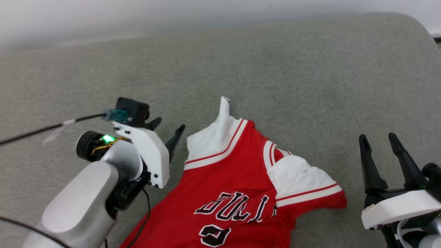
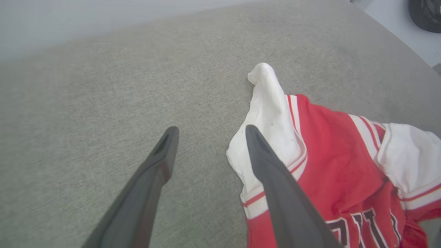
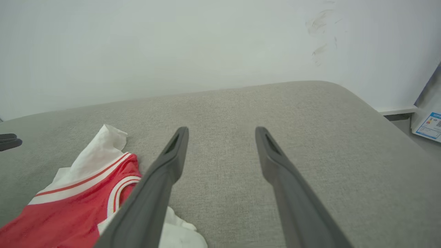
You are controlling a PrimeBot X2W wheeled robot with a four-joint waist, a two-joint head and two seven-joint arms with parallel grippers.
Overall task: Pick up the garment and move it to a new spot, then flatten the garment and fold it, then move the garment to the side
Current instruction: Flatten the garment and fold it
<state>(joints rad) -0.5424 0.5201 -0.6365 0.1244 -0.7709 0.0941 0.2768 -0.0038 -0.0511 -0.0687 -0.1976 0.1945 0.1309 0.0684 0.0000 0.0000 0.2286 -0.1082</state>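
Note:
The garment (image 1: 234, 179), a red jersey with white sleeves and black lettering, lies face up and rumpled on the grey cushion (image 1: 275, 69). One white sleeve (image 1: 220, 134) is bunched, its tip pointing away from me; the other sleeve (image 1: 303, 179) sticks out to the right of the chest. My left gripper (image 1: 167, 125) hovers open just left of the bunched sleeve; in the left wrist view (image 2: 210, 132) one finger overlaps the sleeve (image 2: 268, 113). My right gripper (image 1: 379, 141) stands open to the right of the garment (image 3: 69, 213), over bare cushion (image 3: 222, 132).
The cushion's far edge meets a pale wall (image 3: 206, 44). Its rounded right corner (image 1: 413, 31) drops to the floor, where a sheet with a blue label (image 3: 430, 125) leans. A black cable (image 1: 44, 129) trails left from my left wrist.

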